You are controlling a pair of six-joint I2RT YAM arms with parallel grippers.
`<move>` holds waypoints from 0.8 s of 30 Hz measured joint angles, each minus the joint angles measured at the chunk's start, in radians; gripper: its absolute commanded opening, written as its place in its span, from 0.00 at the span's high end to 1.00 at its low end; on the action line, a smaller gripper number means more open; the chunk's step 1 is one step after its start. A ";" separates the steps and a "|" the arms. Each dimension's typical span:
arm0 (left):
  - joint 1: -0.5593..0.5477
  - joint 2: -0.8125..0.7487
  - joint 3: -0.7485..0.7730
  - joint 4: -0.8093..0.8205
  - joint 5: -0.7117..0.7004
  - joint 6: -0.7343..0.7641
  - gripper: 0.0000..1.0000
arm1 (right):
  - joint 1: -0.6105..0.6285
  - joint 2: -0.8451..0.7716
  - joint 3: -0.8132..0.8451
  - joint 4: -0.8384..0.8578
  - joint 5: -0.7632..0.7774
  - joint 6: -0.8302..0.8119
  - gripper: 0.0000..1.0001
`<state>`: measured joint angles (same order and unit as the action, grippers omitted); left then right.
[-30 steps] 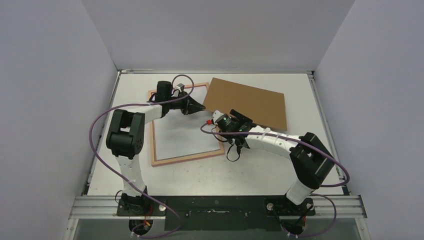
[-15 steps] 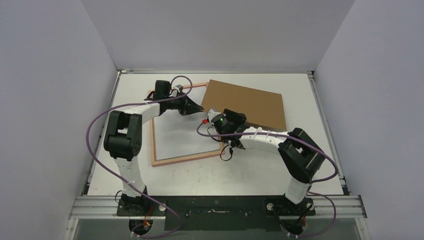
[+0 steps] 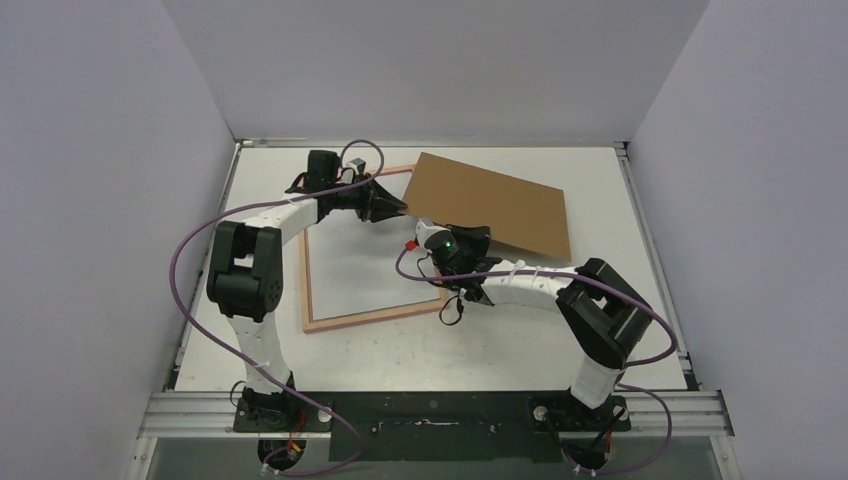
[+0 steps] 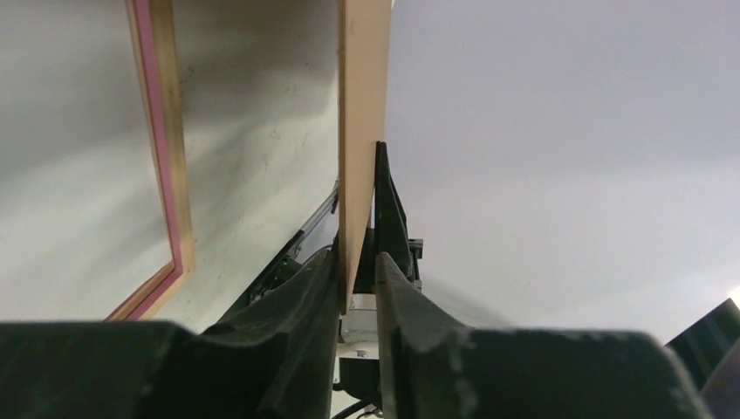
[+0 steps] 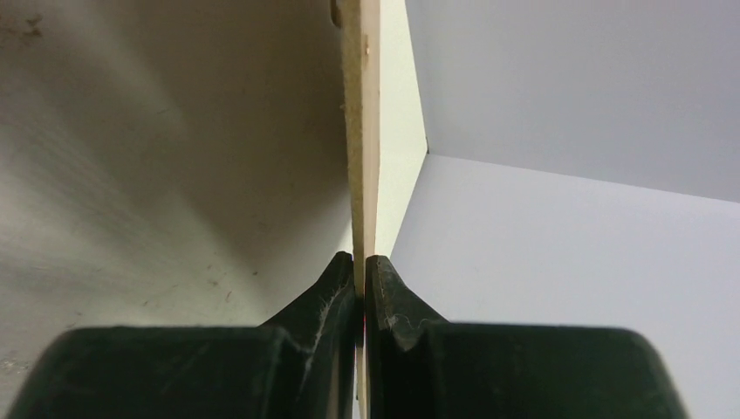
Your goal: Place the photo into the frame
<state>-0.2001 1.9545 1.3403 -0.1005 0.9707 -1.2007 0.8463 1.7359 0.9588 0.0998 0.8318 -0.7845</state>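
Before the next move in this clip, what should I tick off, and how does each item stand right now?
1. Right gripper shut on the board edge: ok.
2. Left gripper opening at the board's left corner: ok.
3. Board's held end raised off the table: ok.
4. Frame lying flat on the table: ok.
5. Photo seated in the frame: cannot tell; only white shows inside it.
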 measured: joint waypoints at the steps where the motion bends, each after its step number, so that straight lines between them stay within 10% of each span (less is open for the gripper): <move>1: 0.000 0.000 0.009 -0.003 0.001 0.007 0.64 | 0.000 -0.006 0.000 0.011 0.000 -0.014 1.00; 8: 0.026 -0.025 0.088 -0.001 0.014 0.059 0.34 | 0.000 -0.051 0.003 0.016 -0.016 -0.074 1.00; 24: 0.190 -0.316 0.167 0.008 -0.061 0.310 0.29 | -0.149 -0.206 0.356 -0.320 -0.231 0.207 1.00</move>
<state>-0.0097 1.6382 1.5070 -0.0925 0.9096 -0.8906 0.6971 1.5295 1.3148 -0.2199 0.6006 -0.5777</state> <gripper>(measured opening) 0.703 0.055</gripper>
